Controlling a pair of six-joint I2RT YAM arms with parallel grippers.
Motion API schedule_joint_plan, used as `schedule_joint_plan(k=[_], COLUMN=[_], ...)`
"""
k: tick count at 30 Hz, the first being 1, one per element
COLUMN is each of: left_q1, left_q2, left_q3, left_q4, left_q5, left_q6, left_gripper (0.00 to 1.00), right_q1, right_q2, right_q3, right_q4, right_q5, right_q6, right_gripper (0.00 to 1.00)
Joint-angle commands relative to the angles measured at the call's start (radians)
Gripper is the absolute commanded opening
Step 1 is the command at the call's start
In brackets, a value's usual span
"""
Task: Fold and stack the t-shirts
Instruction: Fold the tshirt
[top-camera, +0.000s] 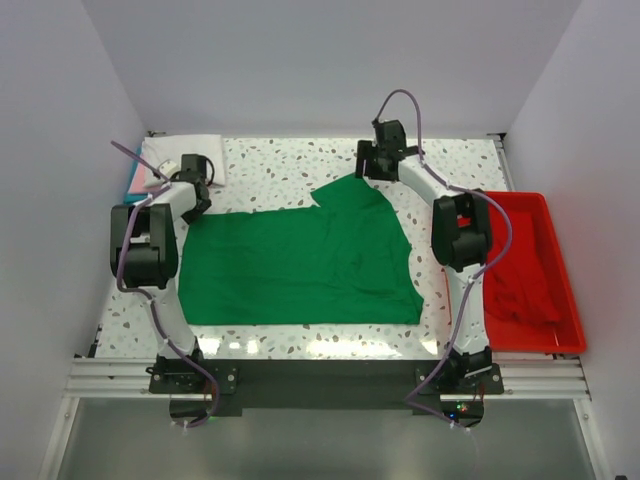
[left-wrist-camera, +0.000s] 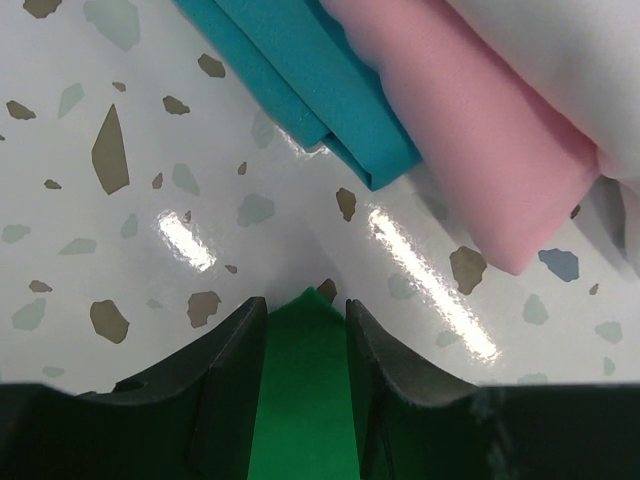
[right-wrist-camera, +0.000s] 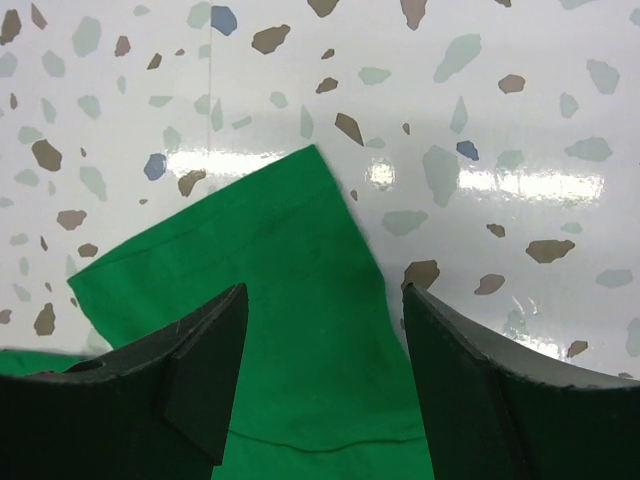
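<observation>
Green t-shirt (top-camera: 300, 265) lies flat on the bench (top-camera: 270, 160), its long axis running left to right, one sleeve (right-wrist-camera: 280, 240) pointing at the far edge. Your left tool (left-wrist-camera: 306, 302) is closing on its far-left corner, near the folded teal t-shirt (left-wrist-camera: 310, 90), pink t-shirt (left-wrist-camera: 470, 140) and white t-shirt (left-wrist-camera: 570, 60). Your right tool (right-wrist-camera: 322, 290) hangs, jaws apart, over that sleeve.

The green shirt (top-camera: 300, 265) is soft cloth, smooth and not shiny. The teal shirt (left-wrist-camera: 300, 80), pink shirt (left-wrist-camera: 470, 130) and white shirt (left-wrist-camera: 570, 50) are dull cloth too. The speckled table (top-camera: 290, 160) is hard and very shiny. The red tray (top-camera: 520, 215) looks like shiny plastic. The near rail (top-camera: 110, 378) is grey metal.
</observation>
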Motion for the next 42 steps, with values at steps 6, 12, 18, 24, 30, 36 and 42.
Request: schedule_joint_plan(k=[6, 12, 18, 24, 30, 36, 42], left_q1=[-0.004, -0.003, -0.003, -0.003, -0.003, 0.002, 0.013], left_q2=[0.046, 0.055, 0.06, 0.055, 0.034, -0.026, -0.071], left_q3=[0.035, 0.032, 0.034, 0.034, 0.015, -0.042, -0.065], left_q4=[-0.008, -0.008, -0.003, 0.003, 0.021, 0.13, 0.217], left_q5=[-0.031, -0.029, -0.025, -0.022, -0.017, 0.007, 0.018], left_q6=[-0.031, -0.03, -0.022, -0.019, -0.02, 0.009, 0.023], left_gripper=[0.37, 0.31, 0.14, 0.05, 0.0, 0.0, 0.0], right_q1=[-0.001, -0.001, 0.003, 0.015, 0.035, 0.036, 0.035], right_q2=[0.08, 0.129, 0.151, 0.158, 0.171, 0.145, 0.068], right_q3=[0.083, 0.098, 0.101, 0.112, 0.133, 0.129, 0.107], right_q4=[-0.022, -0.028, -0.034, -0.082, -0.114, -0.073, 0.021], right_q5=[-0.002, 0.02, 0.024, 0.067, 0.135, 0.169, 0.215], right_q6=[-0.054, -0.058, -0.052, -0.052, -0.068, -0.071, -0.086], right_gripper=[0.67, 0.67, 0.6, 0.39, 0.02, 0.0, 0.0])
